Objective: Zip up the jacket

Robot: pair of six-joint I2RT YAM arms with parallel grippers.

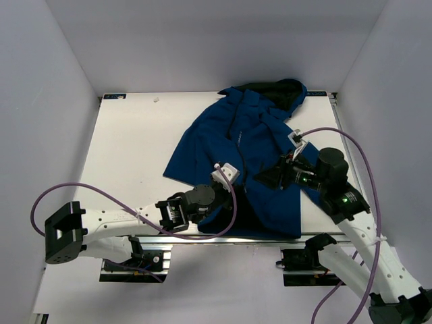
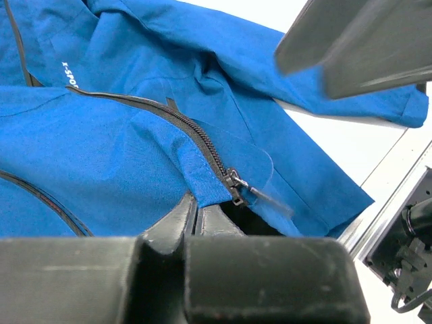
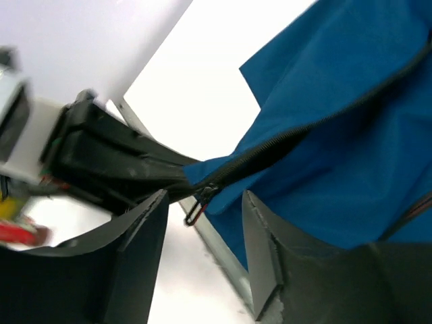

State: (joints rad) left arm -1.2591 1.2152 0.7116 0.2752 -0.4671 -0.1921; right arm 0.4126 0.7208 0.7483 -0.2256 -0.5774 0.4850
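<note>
L fingers [image 2: 177,217] on jacket [image 2: 101,169] hem

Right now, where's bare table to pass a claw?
Free: the broad bare table between the left wall and the jacket, back to the far edge. Crowded: the near hem, where the left claw pinches fabric and the right claw stands open at the zipper pull. Right of the jacket, only a thin strip.

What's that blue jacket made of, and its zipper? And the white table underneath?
The jacket looks like smooth woven synthetic cloth, matte blue, its fine weave and stitched seams showing; nylon or polyester, hard to say. The zipper has small dark teeth, probably plastic; its slider glints like metal. The table seems a smooth, matte white board.
</note>
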